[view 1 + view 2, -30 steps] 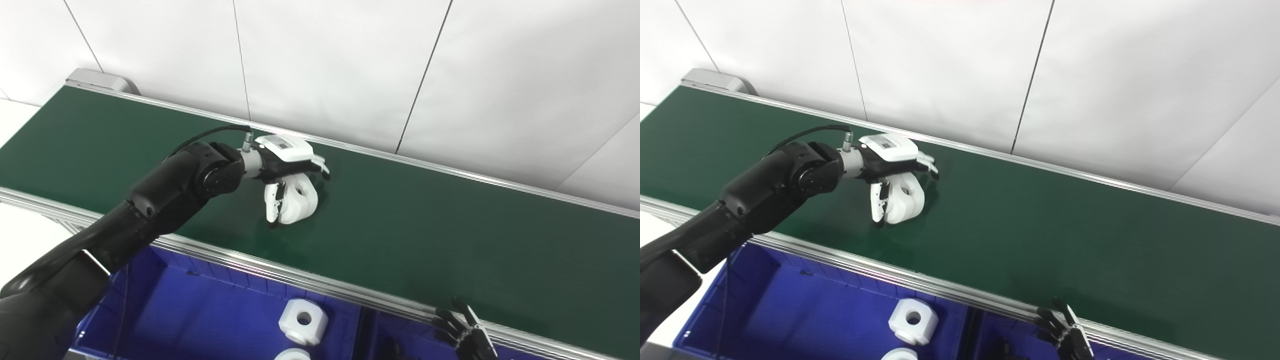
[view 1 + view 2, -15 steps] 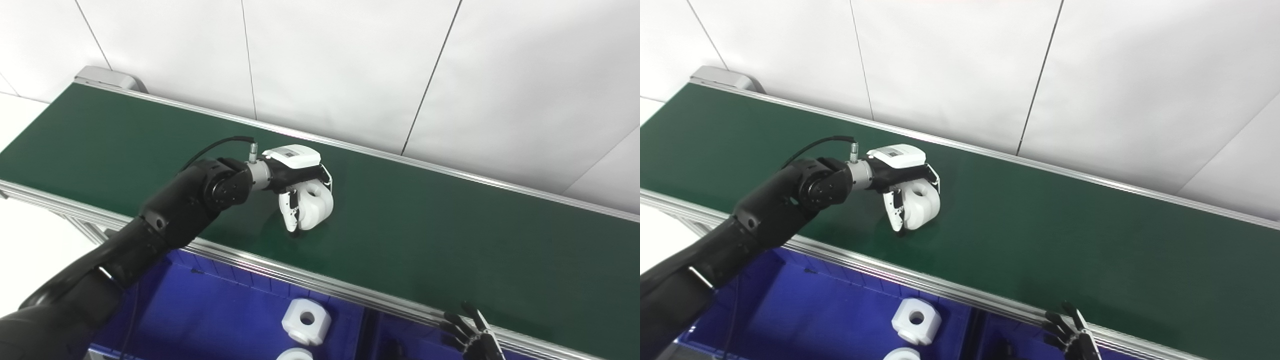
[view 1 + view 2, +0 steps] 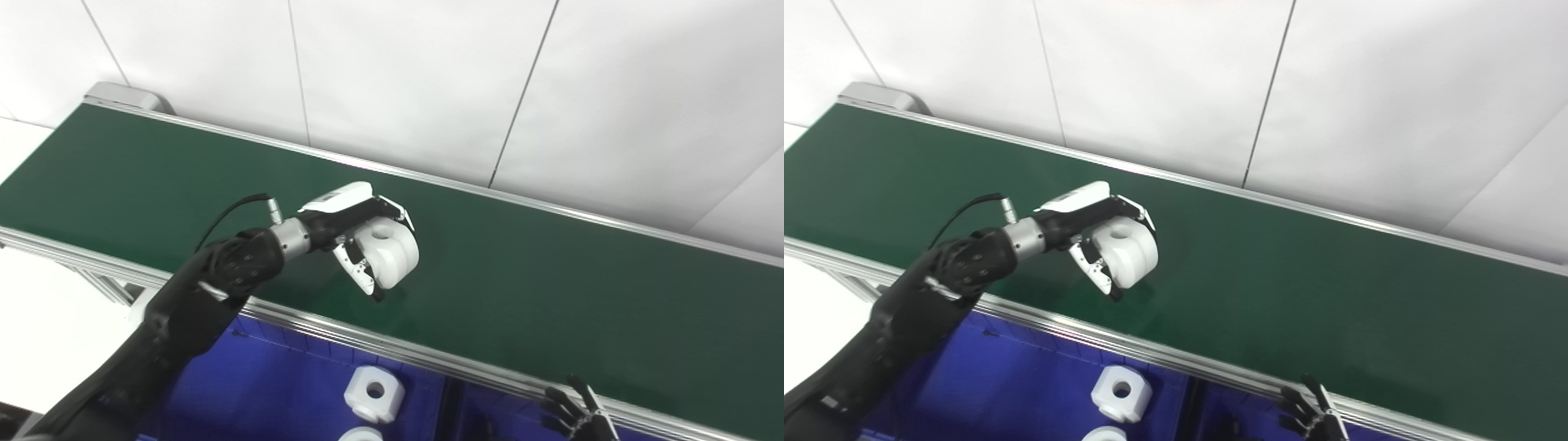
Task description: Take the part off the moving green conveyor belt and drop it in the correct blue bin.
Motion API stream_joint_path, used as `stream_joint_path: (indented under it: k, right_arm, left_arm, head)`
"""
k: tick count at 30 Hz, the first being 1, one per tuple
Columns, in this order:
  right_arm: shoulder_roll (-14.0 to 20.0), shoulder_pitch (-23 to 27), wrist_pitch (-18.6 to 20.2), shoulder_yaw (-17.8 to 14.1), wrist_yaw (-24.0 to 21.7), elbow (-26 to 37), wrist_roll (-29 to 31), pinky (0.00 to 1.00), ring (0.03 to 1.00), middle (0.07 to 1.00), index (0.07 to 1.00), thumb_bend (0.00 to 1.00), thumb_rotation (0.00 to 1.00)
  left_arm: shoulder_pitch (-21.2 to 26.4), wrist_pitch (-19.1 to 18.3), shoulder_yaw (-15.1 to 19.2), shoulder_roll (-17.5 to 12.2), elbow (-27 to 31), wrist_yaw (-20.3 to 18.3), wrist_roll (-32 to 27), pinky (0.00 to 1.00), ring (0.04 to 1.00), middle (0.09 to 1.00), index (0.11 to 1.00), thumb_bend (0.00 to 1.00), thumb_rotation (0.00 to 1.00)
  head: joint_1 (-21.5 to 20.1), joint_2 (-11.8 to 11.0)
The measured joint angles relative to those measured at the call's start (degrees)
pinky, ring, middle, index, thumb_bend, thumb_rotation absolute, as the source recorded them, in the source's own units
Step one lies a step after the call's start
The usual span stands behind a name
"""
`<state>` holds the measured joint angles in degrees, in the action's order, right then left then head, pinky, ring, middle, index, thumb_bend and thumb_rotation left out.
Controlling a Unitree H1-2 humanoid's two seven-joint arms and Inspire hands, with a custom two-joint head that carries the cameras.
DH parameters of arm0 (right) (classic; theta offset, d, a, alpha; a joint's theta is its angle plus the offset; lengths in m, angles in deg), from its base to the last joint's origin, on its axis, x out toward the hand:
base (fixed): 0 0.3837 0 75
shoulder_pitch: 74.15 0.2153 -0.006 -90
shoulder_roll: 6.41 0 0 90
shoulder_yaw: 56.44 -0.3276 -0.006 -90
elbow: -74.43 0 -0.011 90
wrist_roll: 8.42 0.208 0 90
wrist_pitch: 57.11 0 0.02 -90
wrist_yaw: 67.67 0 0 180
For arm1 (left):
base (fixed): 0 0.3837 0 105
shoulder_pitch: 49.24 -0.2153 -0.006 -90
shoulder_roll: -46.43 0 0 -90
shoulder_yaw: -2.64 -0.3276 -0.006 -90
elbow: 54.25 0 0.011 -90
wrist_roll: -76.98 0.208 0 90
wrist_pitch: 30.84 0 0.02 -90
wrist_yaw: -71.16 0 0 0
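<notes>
The left hand is closed around the part. The part is a white block with a round hole in its upper face. The fingers curl around the far side of the part, and the thumb presses against its near side. The part appears to be raised above the belt, with a faint shadow on the green surface beneath it. It sits over the near half of the belt, close to the near rail. The left arm enters from the lower left and crosses over the near rail. A black cable loops from the wrist.

The belt runs diagonally from upper left to lower right, bordered by aluminium rails on both long sides. Behind it stands a white panelled wall.

The blue bin lies below the near rail, at the bottom edge of the view. It contains one white block with a centre hole, lying flat. A second white piece is partly cut off by the frame edge. A dark divider separates this bin from a further blue area to the right.

The right hand shows only at the bottom edge, near the rail. Its dark fingers are spread apart and hold nothing.
</notes>
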<state>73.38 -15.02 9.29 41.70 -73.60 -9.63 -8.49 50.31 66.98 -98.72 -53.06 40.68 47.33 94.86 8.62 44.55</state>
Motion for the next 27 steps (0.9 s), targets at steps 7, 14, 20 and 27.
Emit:
stream_joint_path:
  k: [7,14,20,27]
  right_arm:
    - [-0.79,-1.67,0.08,1.38,0.05,4.23,-0.72,0.72,0.775,0.792,0.886,0.75,0.37]
    - [-1.66,-1.98,0.50,1.32,0.70,6.65,-4.35,0.69,0.741,0.774,0.869,0.76,0.43]
    - [-1.86,-2.04,2.30,1.37,0.73,9.88,-4.71,0.68,0.740,0.769,0.870,0.78,0.43]
    - [-1.49,-2.83,3.32,1.18,0.66,10.77,-3.81,0.68,0.748,0.768,0.869,0.78,0.42]
  left_arm:
    - [-9.26,3.16,2.43,1.39,4.68,2.43,-3.88,0.47,0.463,0.519,0.476,0.50,0.00]
    - [-17.37,3.16,2.17,1.78,6.99,2.58,-3.64,0.44,0.442,0.516,0.489,0.50,0.00]
    - [-21.08,3.01,-1.33,2.36,6.28,1.48,-3.39,0.48,0.446,0.507,0.497,0.50,0.00]
    - [-21.85,5.55,-6.04,2.36,3.67,0.87,-0.94,0.47,0.447,0.498,0.503,0.50,0.00]
  head:
    - [-3.96,6.34]
    - [-5.37,10.20]
    - [-5.37,11.34]
    - [-5.72,12.05]
